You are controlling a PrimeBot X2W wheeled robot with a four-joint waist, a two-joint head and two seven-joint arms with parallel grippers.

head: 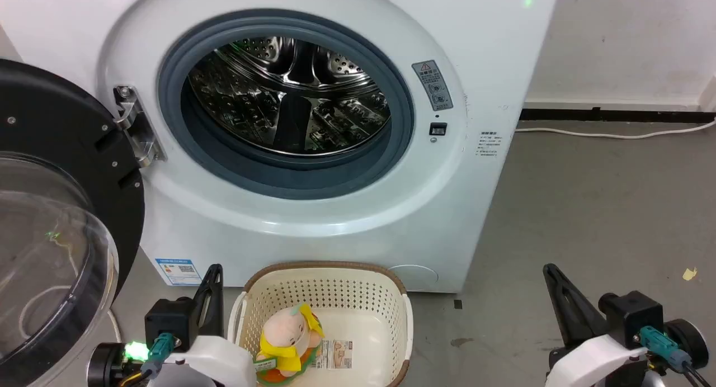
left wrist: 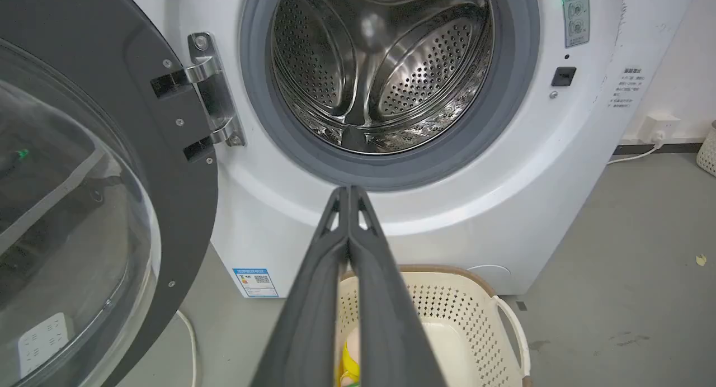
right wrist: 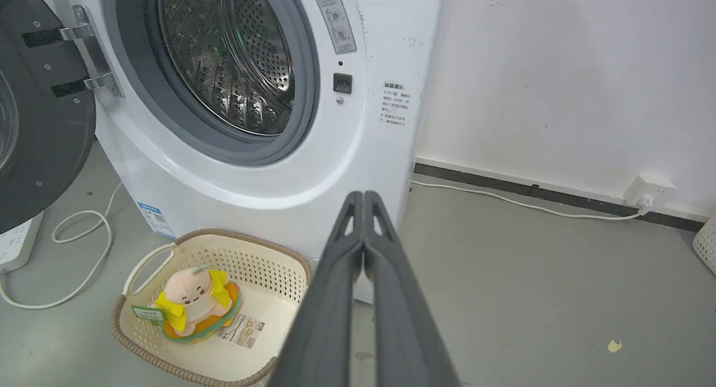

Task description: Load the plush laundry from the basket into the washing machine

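Observation:
The plush doll [head: 288, 339] with its pale-pink head and yellow collar sits upright inside the cream basket [head: 324, 275], toward its left side; the right wrist view shows the doll [right wrist: 193, 303] and the basket [right wrist: 263, 253] too. The basket stands on the floor just before the white washing machine [head: 335, 219], whose steel drum [head: 291, 96] is open and whose door [head: 61, 208] is swung out to the left. My left gripper [head: 215, 269] is shut, left of the basket. My right gripper [head: 548, 268] is shut, well to the basket's right. Both hold nothing.
A white cable [right wrist: 67, 253] loops on the grey floor beside a power strip [right wrist: 17, 241] left of the washer. Another cable [right wrist: 526, 205] runs along the wall to a socket [right wrist: 649, 188]. Bare floor [head: 587, 219] stretches to the right.

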